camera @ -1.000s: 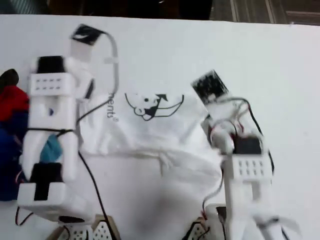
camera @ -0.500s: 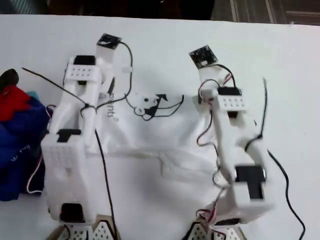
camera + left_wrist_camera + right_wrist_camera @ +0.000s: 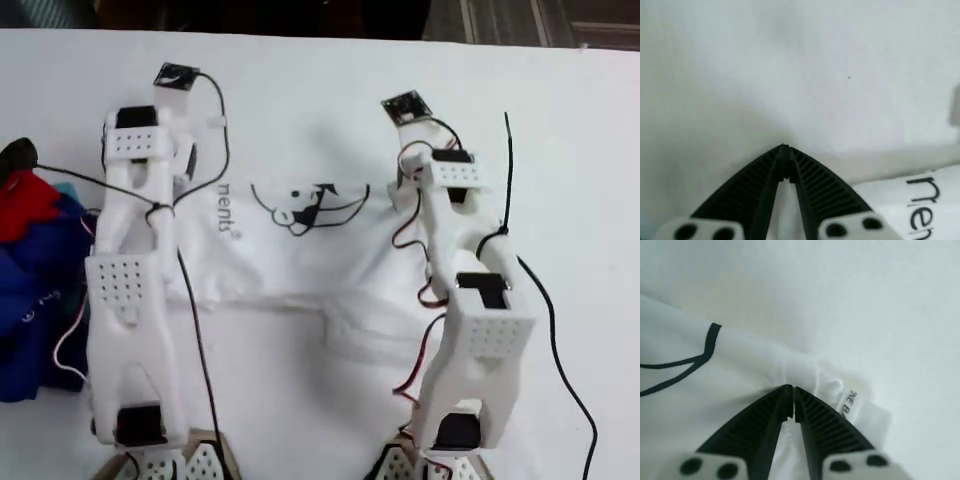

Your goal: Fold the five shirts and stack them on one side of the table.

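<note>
A white shirt [image 3: 300,260] with a black line drawing lies spread across the middle of the table, its near part bunched into folds. Both arms stretch out over it from the near edge. My left gripper [image 3: 188,172] is at the shirt's far left edge beside the printed letters. In the left wrist view the left gripper [image 3: 784,150] has its tips together, with the white shirt [image 3: 920,200] off to their lower right. My right gripper [image 3: 405,190] is at the far right corner. The right wrist view has the right gripper [image 3: 790,391] shut on puckered white shirt [image 3: 715,405] near a label [image 3: 852,402].
A heap of red, blue and teal clothes [image 3: 35,270] lies at the table's left edge, close to the left arm. The white table [image 3: 570,150] has bare room to the right and beyond the shirt. Loose cables hang off both arms.
Both arms have shifted a little near the shirt's far edge. The left gripper then shifted a little to the left.
</note>
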Motion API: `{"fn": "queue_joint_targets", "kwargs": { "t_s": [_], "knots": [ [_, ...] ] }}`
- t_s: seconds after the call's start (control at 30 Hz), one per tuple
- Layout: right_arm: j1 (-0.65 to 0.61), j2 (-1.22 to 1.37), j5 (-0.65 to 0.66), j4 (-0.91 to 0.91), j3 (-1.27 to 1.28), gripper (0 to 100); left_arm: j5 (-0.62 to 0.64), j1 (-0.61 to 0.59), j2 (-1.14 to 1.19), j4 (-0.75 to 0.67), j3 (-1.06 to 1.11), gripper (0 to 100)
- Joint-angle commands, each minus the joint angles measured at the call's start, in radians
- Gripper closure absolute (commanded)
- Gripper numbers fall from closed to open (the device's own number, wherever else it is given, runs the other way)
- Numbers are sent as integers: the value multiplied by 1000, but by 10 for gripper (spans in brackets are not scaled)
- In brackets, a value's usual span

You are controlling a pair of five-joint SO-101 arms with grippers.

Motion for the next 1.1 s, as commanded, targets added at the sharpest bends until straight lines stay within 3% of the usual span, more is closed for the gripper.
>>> {"fn": "queue_joint_targets", "kwargs": {
  "t_s": [0.0,0.3,0.47,0.6,0.83,1.07],
  "knots": [
    [22,36,0,61,-138,979,2,9,28,51,-151,973],
    [19,-33,-5,257,-308,979,-3,11,58,253,-441,973],
    [19,-122,-6,298,-307,979,-69,20,58,371,-565,973],
    [19,-186,-6,335,-307,979,-63,2,55,379,-584,973],
    [19,-255,-6,401,-307,979,-60,-12,-44,382,-515,973],
    [18,-325,-6,469,-307,979,-34,-8,-361,381,-99,973]
  ]
}}
